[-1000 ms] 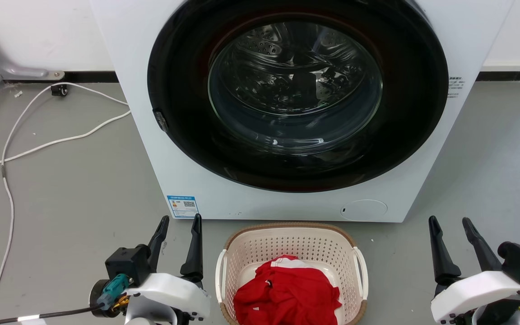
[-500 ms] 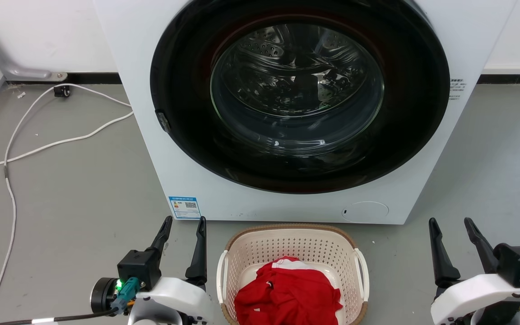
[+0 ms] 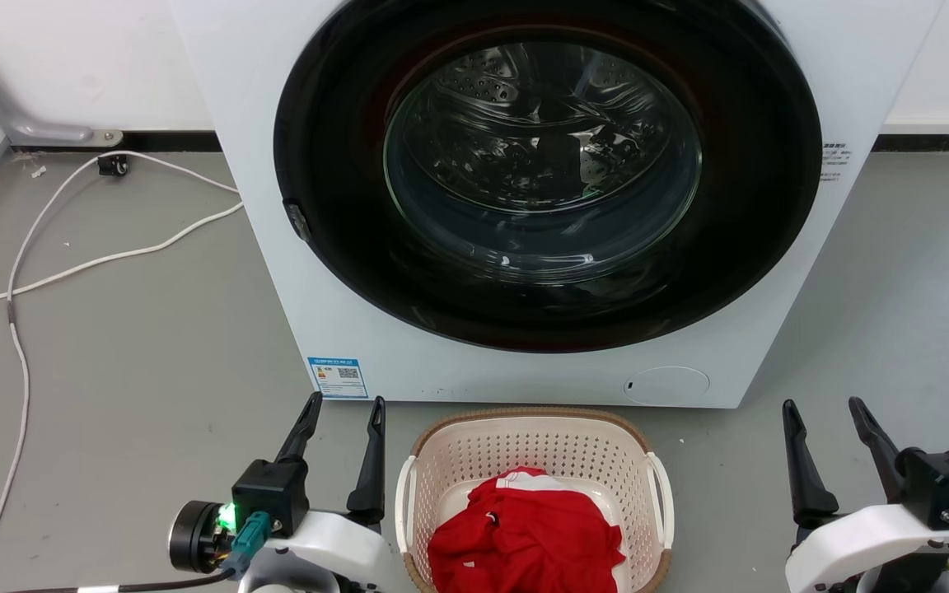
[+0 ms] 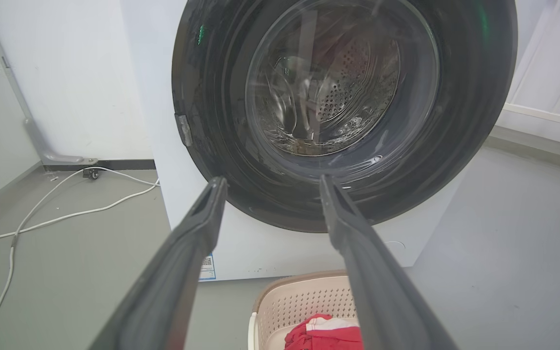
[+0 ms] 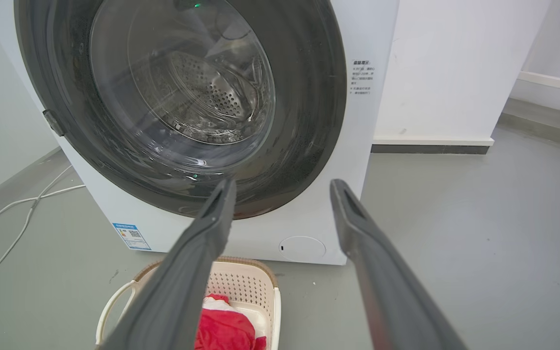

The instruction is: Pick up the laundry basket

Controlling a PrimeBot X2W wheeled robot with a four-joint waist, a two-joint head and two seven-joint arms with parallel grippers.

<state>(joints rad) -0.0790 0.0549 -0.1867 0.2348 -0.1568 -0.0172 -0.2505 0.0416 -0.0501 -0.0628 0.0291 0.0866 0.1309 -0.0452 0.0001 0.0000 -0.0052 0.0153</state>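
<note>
Head view: left pincer (image 3: 345, 399), right pincer (image 3: 821, 403) agape, empty.

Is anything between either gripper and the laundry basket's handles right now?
Nothing visible. The open left gripper sits just beside the laundry basket, near its left handle. The open right gripper is farther out from the right handle, with only grey floor between. The red garment lies inside the basket, off both handles.

I lose laundry basket (image 3: 530, 438) near rim past the bottom edge | red garment (image 3: 524, 539) hides its floor | washer (image 3: 231, 123) label (image 3: 336, 377) too small to read
</note>
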